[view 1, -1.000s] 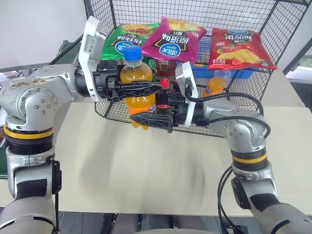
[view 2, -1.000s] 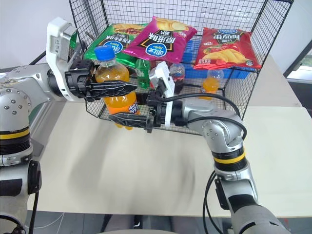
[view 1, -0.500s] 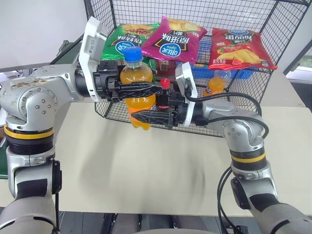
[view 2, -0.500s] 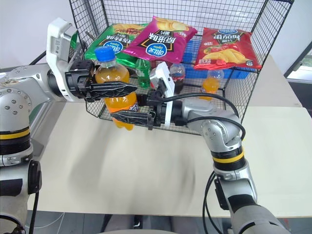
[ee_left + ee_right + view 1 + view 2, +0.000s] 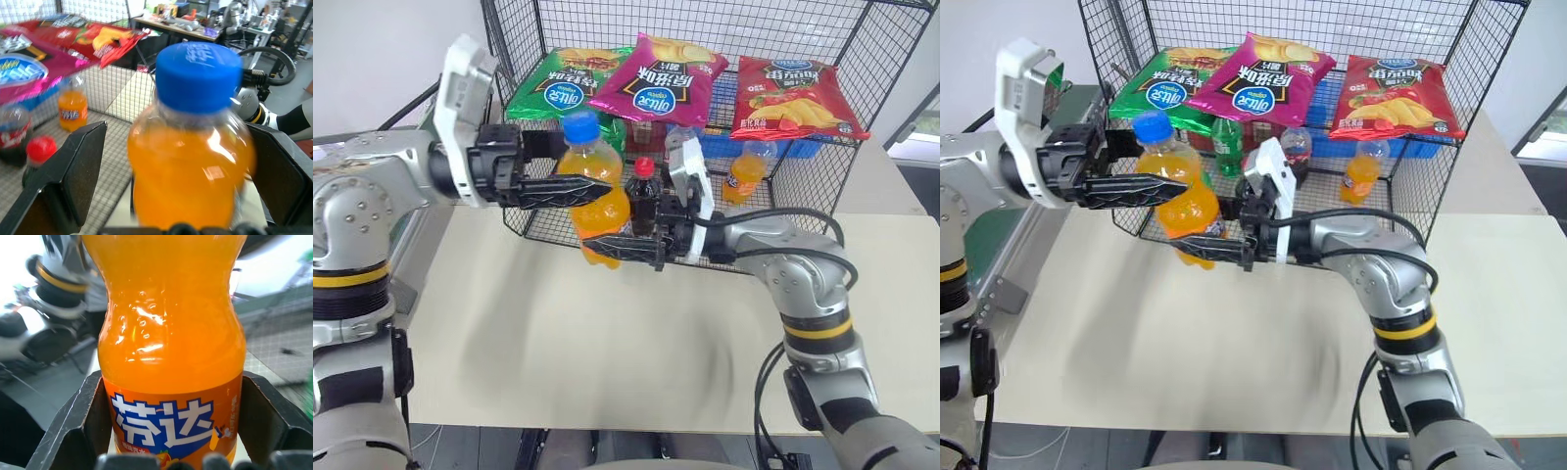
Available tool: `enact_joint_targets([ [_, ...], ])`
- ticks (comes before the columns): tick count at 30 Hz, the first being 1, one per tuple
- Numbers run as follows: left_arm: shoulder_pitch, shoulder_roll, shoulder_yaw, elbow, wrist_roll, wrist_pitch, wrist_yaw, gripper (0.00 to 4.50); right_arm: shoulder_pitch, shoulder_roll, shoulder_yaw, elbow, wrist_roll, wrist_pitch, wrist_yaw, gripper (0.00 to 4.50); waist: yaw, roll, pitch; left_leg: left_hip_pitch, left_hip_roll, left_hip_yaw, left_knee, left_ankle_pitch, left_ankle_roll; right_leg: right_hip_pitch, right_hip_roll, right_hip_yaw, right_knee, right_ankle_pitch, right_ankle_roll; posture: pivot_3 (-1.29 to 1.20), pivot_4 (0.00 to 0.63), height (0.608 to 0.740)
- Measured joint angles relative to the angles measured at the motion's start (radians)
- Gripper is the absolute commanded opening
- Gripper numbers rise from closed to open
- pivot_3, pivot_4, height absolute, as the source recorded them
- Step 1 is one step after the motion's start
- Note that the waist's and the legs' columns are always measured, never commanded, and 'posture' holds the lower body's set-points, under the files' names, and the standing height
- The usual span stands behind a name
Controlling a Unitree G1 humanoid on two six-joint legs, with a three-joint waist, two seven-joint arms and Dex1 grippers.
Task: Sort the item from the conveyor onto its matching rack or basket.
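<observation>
Head views, bottle: I see the orange soda bottle in the air above the beige bench, just in front of the black wire cage, leaning with its blue cap toward my left.
Head views, right tool: the right tool is pressed on the lower part of the bottle, at the label, and carries it.
Head views, left tool: the left tool is spread around the upper part of the bottle; I cannot tell if a finger touches it.
Head views, cage: three chip bags lie on the upper shelf; a second orange bottle and a dark cola bottle stand on the mesh floor.
Left wrist view: the upper part of the bottle, below the blue cap, is between the two black fingers, with a gap on each side.
Right wrist view: both fingers are against the orange label.
</observation>
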Motion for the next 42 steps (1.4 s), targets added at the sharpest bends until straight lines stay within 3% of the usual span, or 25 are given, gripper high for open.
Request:
enact_joint_targets([
  [9, 0.199, -0.021, 0.050, -0.178, -0.055, -0.001, 0.093, 4.50, 0.220, -0.086, -0.088, -0.167, -0.019, 0.004, -0.132, 3.11, -0.003, 0.000, 0.000, 0.001, 0.000, 0.001, 0.000, 0.000, 0.000, 0.001, 0.001, 0.003, -0.002, 0.000, 0.001, 0.00, 0.150, 0.740],
  [15, 0.335, -0.089, 0.017, -0.289, 0.033, -0.124, 0.157, 4.50, 0.348, -0.015, -0.088, -0.130, -0.239, -0.156, -0.314, 3.11, 0.001, 0.000, 0.000, 0.000, -0.001, 0.002, 0.000, 0.001, -0.001, 0.001, 0.001, 0.006, -0.003, 0.000, 0.001, 0.00, 0.150, 0.740],
  [24, 0.409, -0.125, -0.055, -0.338, 0.149, -0.259, 0.198, 4.50, 0.357, 0.156, -0.057, 0.229, -0.585, -0.523, -0.591, 3.11, -0.001, 0.001, 0.000, 0.001, -0.001, 0.004, -0.001, 0.001, -0.001, 0.002, 0.004, 0.020, -0.004, 0.000, 0.001, 0.00, 0.150, 0.740],
  [29, 0.407, -0.146, -0.068, -0.338, 0.173, -0.281, 0.218, 4.50, 0.349, 0.185, -0.064, 0.371, -0.644, -0.665, -0.639, 3.11, -0.002, 0.001, 0.000, 0.002, -0.002, 0.004, -0.001, 0.001, -0.001, 0.002, 0.004, 0.023, -0.004, 0.000, 0.001, 0.00, 0.150, 0.740],
  [36, 0.380, -0.166, -0.101, -0.329, 0.202, -0.298, 0.241, 4.50, 0.213, 0.210, -0.114, 0.690, -0.701, -0.902, -0.747, 3.11, -0.005, 0.001, 0.000, 0.003, -0.001, 0.006, -0.001, 0.001, -0.001, 0.003, 0.007, 0.025, -0.003, 0.000, 0.001, 0.00, 0.150, 0.740],
  [42, 0.370, -0.164, -0.110, -0.325, 0.209, -0.299, 0.233, 4.50, 0.152, 0.218, -0.143, 0.818, -0.700, -0.975, -0.782, 3.11, -0.004, 0.001, 0.000, 0.003, -0.001, 0.006, -0.001, 0.001, -0.001, 0.004, 0.008, 0.026, -0.003, 0.000, 0.000, 0.00, 0.150, 0.740],
])
